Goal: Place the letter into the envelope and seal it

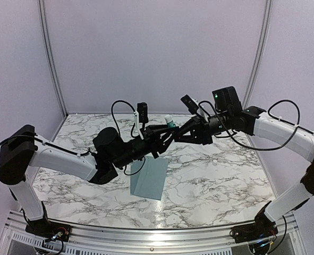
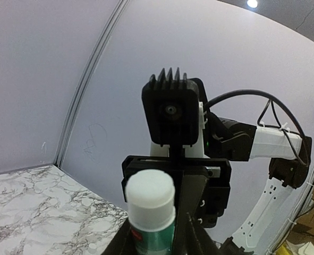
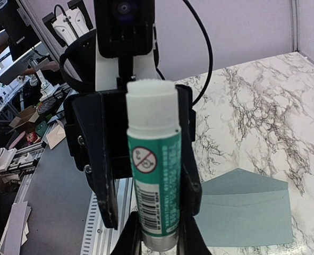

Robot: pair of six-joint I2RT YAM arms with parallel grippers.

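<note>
A glue stick (image 1: 169, 121) with a green body and white cap stands upright in the air above the table's middle, between both grippers. My left gripper (image 1: 163, 135) comes from the left and is closing on its body (image 2: 151, 234). My right gripper (image 1: 181, 133) comes from the right and is shut on its lower end (image 3: 158, 234). The blue-grey envelope (image 1: 149, 178) lies flat on the marble below them, its triangular flap open (image 3: 244, 210). The letter is not in view.
The marble table (image 1: 226, 175) ends in a metal rail (image 1: 146, 234) at the near edge. Pale walls stand close behind and at both sides. Boxes and clutter (image 3: 24, 127) lie off the table beyond the left arm.
</note>
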